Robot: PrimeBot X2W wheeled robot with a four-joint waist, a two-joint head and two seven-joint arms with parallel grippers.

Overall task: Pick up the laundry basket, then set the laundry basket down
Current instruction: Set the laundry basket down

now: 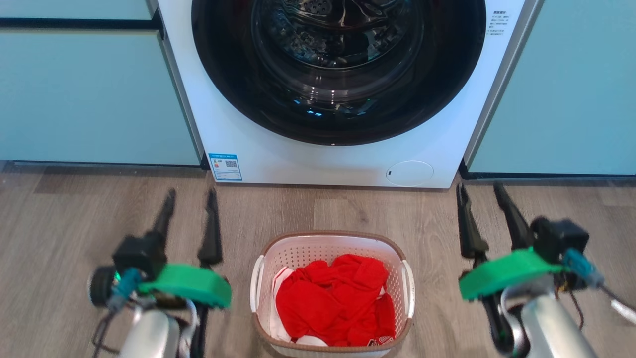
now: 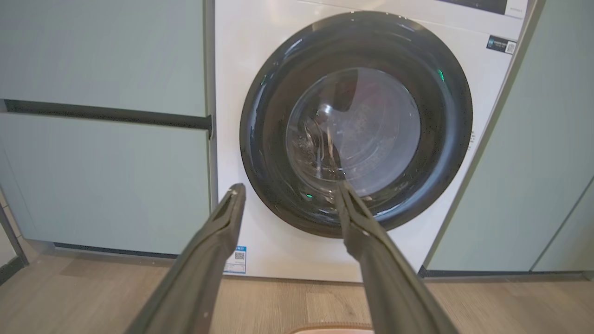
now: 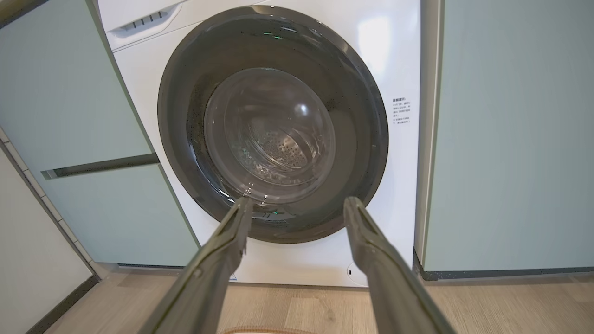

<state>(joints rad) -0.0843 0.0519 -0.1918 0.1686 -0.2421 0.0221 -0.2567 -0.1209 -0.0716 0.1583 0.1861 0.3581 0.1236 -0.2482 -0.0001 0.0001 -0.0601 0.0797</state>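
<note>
A white washing machine [image 1: 308, 164] with a dark round door stands between pale green cabinets [image 1: 89, 94]; before it runs a wood-look floor [image 1: 348, 209]; on that floor, in front of the door and centred in the head view, sits the laundry basket [image 1: 318, 251], upright with its mouth facing up; it lies between the two pincers, apart from both, with one white side handle turned toward each; its long axis seems to run from left to right, though its near side is cut by the head view's bottom edge; the left gripper [image 1: 192, 194] hangs beside the basket's left, fingers parted and holding nothing; the right gripper [image 1: 480, 188] stands likewise at its right, fingers apart and empty; both point toward the machine; a crumpled red cloth [image 1: 338, 298] lies in the basket.
</note>
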